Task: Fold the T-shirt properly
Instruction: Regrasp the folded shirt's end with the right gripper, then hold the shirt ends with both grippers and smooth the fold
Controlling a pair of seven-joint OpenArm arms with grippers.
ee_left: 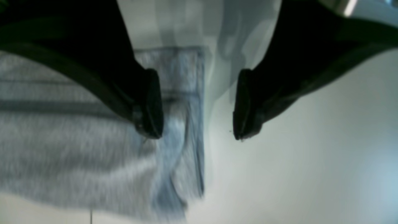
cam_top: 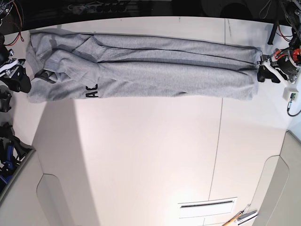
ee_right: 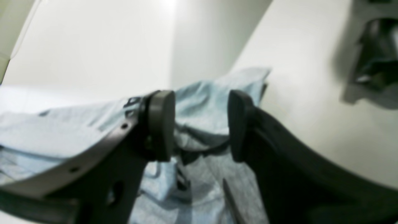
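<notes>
The heather-grey T-shirt [cam_top: 155,70] lies folded into a long band across the far side of the white table [cam_top: 141,155], with black letters [cam_top: 91,92] showing near its left end. My left gripper [cam_top: 266,70] hovers at the band's right end. In the left wrist view it is open [ee_left: 196,134], and the T-shirt's hemmed edge [ee_left: 186,124] runs between its fingers. My right gripper [cam_top: 19,77] is at the band's left end. It is also open [ee_right: 199,124], just above rumpled cloth [ee_right: 202,109], holding nothing.
Cables and electronics [cam_top: 288,56] crowd the table's right edge beside the left arm. A slot [cam_top: 207,205] and a small tool [cam_top: 242,216] sit near the front edge. Dark arm hardware [cam_top: 7,141] stands at the left.
</notes>
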